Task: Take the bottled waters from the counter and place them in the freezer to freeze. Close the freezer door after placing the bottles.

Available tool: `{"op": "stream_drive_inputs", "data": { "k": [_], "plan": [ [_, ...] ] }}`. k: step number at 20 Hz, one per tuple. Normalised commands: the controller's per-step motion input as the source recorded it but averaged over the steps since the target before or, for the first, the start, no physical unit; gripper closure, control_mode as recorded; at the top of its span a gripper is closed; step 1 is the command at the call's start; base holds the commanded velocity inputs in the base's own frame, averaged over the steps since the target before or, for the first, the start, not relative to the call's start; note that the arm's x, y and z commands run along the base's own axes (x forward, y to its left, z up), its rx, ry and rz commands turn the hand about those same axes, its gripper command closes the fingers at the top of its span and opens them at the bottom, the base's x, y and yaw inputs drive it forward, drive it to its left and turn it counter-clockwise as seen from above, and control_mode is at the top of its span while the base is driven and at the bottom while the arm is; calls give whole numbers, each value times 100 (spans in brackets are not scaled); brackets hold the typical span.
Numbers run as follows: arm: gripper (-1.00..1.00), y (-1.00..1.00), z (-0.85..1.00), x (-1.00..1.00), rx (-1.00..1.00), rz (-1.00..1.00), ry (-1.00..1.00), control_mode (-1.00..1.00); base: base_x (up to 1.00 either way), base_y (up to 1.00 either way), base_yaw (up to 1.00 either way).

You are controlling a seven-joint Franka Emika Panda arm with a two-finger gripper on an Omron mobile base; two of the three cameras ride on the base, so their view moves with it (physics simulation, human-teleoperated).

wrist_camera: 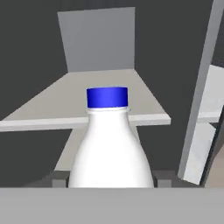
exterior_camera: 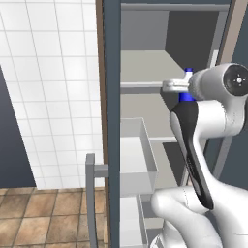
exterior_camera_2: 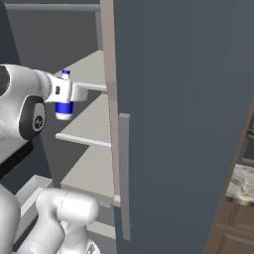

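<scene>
Item: blue-capped whitish plastic water bottle (wrist_camera: 110, 148), upright.
Dark fingers (wrist_camera: 59, 180) part-closed on its sides; held in front of slate blue-grey freezer (exterior_camera: 112, 121), short of pale grey shelf (wrist_camera: 83, 116).

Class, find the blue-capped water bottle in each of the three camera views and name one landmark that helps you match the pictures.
Left base view: the blue-capped bottle sits right of centre, upper half, mostly hidden behind the white arm, held by the gripper.
Right base view: upper left, bottle in the gripper, in front of the shelves.
Hand view: bottom centre, bottle large and upright.
Shared landmark: the pale grey freezer shelf just beyond the bottle.
</scene>
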Motion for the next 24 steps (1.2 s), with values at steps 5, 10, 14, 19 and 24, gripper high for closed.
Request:
{"op": "stream_drive_inputs", "data": {
  "k": [5, 10, 14, 19, 24],
  "plan": [
    [100, -1, 1, 27, 2, 0, -20, -100, 0, 0, 0],
    [100, 0, 7, 23, 0, 4, -28, -100, 0, 0, 0],
    [100, 0, 18, 6, -1, 7, -29, -100, 0, 0, 0],
    [100, 0, 40, 0, -2, 4, -23, -100, 0, 0, 0],
    [100, 0, 30, 4, -2, 0, 0, -100, 0, 0, 0]
  ]
}}
